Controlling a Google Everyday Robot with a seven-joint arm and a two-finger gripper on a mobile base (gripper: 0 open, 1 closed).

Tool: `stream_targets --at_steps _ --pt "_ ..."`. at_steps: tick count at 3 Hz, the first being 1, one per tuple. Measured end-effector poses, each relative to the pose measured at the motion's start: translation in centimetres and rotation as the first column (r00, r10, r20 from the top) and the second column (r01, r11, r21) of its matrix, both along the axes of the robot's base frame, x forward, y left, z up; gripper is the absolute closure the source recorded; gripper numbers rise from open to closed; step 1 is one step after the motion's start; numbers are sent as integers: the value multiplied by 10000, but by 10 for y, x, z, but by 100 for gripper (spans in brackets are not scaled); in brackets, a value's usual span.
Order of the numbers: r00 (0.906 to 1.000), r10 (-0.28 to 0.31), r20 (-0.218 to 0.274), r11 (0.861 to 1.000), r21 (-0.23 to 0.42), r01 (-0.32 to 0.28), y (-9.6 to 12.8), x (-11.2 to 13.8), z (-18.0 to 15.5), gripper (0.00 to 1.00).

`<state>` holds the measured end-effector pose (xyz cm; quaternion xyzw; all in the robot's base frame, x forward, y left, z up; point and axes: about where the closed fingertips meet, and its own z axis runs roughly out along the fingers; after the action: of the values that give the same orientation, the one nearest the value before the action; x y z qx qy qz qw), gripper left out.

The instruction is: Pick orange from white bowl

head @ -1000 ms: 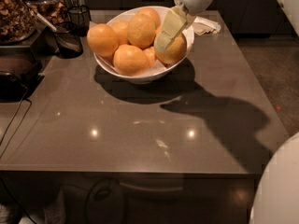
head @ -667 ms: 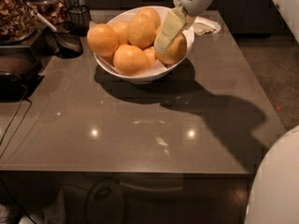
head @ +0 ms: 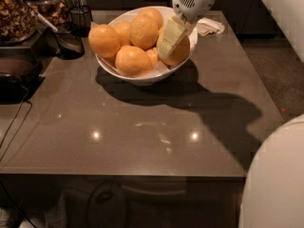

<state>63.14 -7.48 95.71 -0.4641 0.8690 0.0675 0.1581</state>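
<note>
The white bowl (head: 137, 76) stands at the back middle of the dark table (head: 142, 132) and holds several oranges. The paler, larger orange (head: 144, 31) lies in the middle of the pile. Deeper orange fruits lie at the left (head: 103, 40) and the front (head: 132, 61). My gripper (head: 169, 38) reaches down into the right side of the bowl. It sits just right of the paler orange and against another orange fruit (head: 182, 52) by the right rim, partly hiding it.
Small dark wire baskets (head: 70, 38) and a jar of brown nuts (head: 13, 14) stand at the back left. A crumpled white napkin (head: 209, 26) lies behind the bowl at the right. A cable (head: 14, 122) hangs at the left edge. My white body (head: 278, 184) fills the lower right.
My gripper has moved slightly lower in the bowl. My white body takes up a little more of the lower right corner.
</note>
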Motion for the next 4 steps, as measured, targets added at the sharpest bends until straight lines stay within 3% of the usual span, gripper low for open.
stream_targets --at_steps 2,4 --pt "9996 -43 -262 9997 -238 36 1 10 -19 28" --pt "9997 -39 -259 9997 -236 33 1 10 -19 70"
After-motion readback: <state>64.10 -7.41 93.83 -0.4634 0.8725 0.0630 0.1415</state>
